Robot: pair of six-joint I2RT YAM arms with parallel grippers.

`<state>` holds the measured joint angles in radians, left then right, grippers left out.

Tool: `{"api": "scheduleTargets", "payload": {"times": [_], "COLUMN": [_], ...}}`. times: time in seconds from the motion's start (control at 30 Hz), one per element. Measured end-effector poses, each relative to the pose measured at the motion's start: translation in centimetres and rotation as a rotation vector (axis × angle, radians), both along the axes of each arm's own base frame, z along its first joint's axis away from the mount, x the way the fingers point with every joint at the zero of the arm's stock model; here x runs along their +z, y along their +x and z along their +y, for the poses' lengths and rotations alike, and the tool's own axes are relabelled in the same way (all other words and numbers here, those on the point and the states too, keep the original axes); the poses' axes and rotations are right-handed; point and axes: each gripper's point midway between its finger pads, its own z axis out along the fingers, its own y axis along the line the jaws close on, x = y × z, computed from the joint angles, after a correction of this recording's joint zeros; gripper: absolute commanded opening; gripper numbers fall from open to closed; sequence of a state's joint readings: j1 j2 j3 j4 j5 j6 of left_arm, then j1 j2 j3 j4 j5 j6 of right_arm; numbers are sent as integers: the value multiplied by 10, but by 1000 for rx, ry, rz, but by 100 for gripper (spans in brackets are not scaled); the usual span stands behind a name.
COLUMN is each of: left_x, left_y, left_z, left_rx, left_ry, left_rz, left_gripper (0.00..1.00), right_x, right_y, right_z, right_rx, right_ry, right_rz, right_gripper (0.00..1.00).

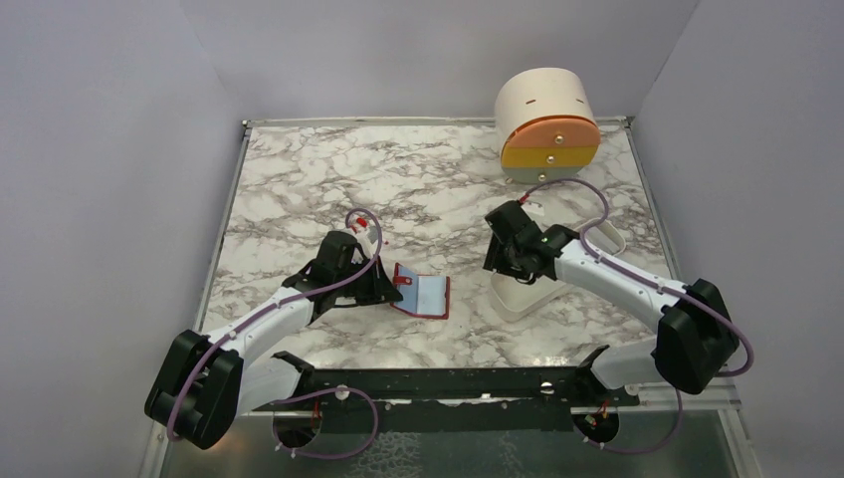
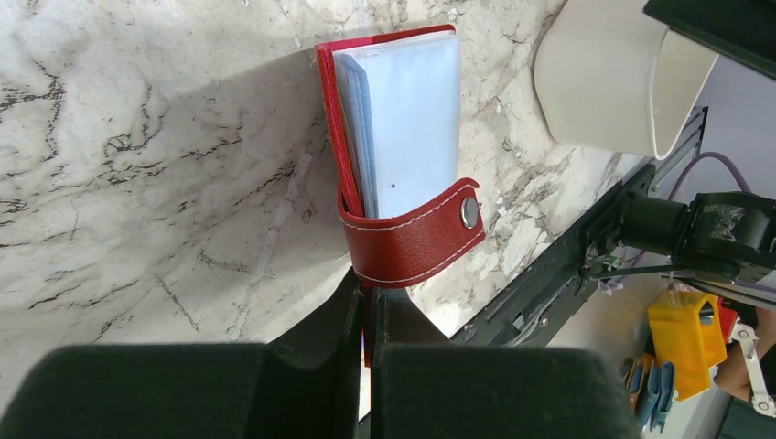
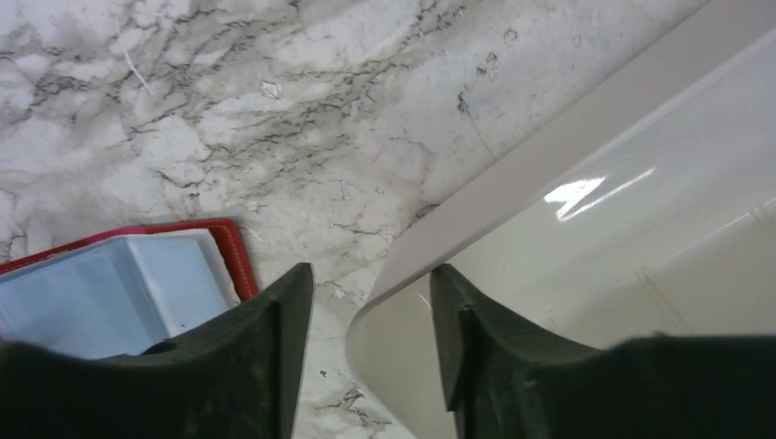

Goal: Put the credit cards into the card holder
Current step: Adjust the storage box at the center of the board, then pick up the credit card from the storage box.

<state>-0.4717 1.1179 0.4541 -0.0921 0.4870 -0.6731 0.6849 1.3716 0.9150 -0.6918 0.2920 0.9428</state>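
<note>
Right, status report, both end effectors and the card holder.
Left end effector shut on card holder strap, holder open. Right end effector open over white tray rim. No credit cards in view.

Your two arms match in build. On left arm [image 1: 269,319]: white link shells, black joint housings [image 1: 194,390]. On right arm [image 1: 609,276]: same white shells, bulky black shoulder block [image 1: 692,344]. Purple cables [image 1: 572,182] loop along both. You see left gripper [image 2: 366,297] with matte black, blocky fingers [image 2: 311,352]. Right gripper [image 3: 371,279] has black, faintly grainy fingers with flat inner faces. Bases sit on black rail [image 1: 448,383].
</note>
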Motion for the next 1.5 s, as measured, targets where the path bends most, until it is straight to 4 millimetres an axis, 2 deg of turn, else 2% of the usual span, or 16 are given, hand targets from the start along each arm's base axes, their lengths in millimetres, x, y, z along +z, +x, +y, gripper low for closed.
{"api": "scheduleTargets", "payload": {"times": [0.17,0.33,0.6,0.7,0.8,0.9,1.0,1.3,1.5], "left_x": [0,0,1,2,2,2,3,2,1], "left_y": [0,0,-3,-3,-4,-4,-5,-6,-7], "left_z": [0,0,-2,-2,-3,-3,-3,-4,-5], "left_rx": [0,-1,-14,-17,-20,-23,-26,-33,-37], "left_ry": [0,0,-11,-15,-18,-21,-23,-27,-29], "left_rz": [0,0,6,8,9,10,12,23,26], "left_gripper": [0,0,0,0,0,0,0,0,0], "right_x": [24,51,88,101,106,98,84,21,-2], "right_y": [14,33,62,69,78,81,82,70,69], "right_z": [-2,-23,-94,-117,-151,-181,-199,-213,-221], "right_rx": [75,135,194,240,248,256,297,475,520], "right_ry": [-58,-166,-403,-479,-547,-601,-638,-698,-730], "right_rz": [-74,-165,-281,-315,-306,-253,-195,-38,3], "right_gripper": [61,61,60,62,65,67,66,63,59]}}
